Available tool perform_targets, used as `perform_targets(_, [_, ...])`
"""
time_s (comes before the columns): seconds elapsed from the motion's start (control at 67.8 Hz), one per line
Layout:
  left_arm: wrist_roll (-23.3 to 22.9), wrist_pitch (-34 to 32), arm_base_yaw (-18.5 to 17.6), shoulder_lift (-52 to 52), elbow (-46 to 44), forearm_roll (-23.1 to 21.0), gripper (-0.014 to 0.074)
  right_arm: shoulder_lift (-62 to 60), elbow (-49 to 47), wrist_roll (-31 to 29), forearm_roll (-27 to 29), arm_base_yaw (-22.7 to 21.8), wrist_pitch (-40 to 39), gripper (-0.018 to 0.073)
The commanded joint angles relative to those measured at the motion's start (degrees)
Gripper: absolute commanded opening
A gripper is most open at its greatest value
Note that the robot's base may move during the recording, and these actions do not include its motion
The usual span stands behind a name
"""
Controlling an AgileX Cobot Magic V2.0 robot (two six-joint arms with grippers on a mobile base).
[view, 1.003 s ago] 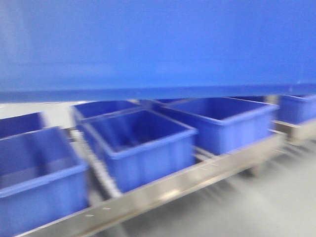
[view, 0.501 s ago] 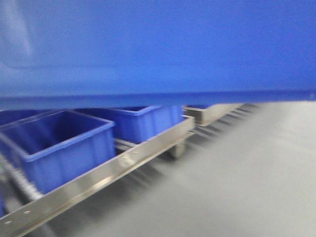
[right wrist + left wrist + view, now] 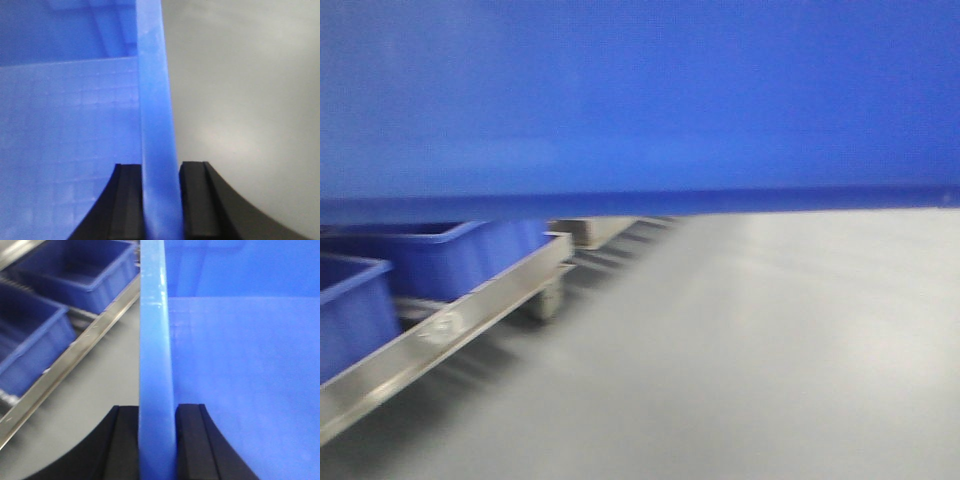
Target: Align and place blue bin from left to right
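Blue bin [image 3: 640, 100] above grey floor [image 3: 770, 350], left pincer [image 3: 157, 412] gripping its rim, right pincer [image 3: 160, 170] gripping opposite rim

We see the bin's [image 3: 152, 75] rim running up the middle of the view, edge-on. At the bottom, the two black jaws of the right gripper [image 3: 160, 200] press against it, one on each side. Left of the rim we look into the bin, at a blue bottom with a faint grid pattern and a far wall above it. To the right lies grey floor [image 3: 250, 100], blurred, with a pale sheen.
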Motion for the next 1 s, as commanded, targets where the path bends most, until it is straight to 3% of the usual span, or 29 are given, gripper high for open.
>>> perform_targets(0.0, [-0.2, -5.3, -1.0, -0.2, -0.4, 1.3, -0.0111, -0.4, -0.5, 1.0, -2.3, 0.5, -4.8, -0.0166])
perform_targets(0.663, [-0.2, -5.3, -0.9, -0.2, -0.4, 1.5, -0.0111, -0.4, -0.5, 1.0, -2.2, 0.5, -4.8, -0.0166])
perform_targets(0.988, [-0.2, -5.3, -0.9, -0.2, -0.4, 1.5, -0.0111, -0.4, -0.5, -4.3, -1.3, 0.5, -4.8, -0.0166])
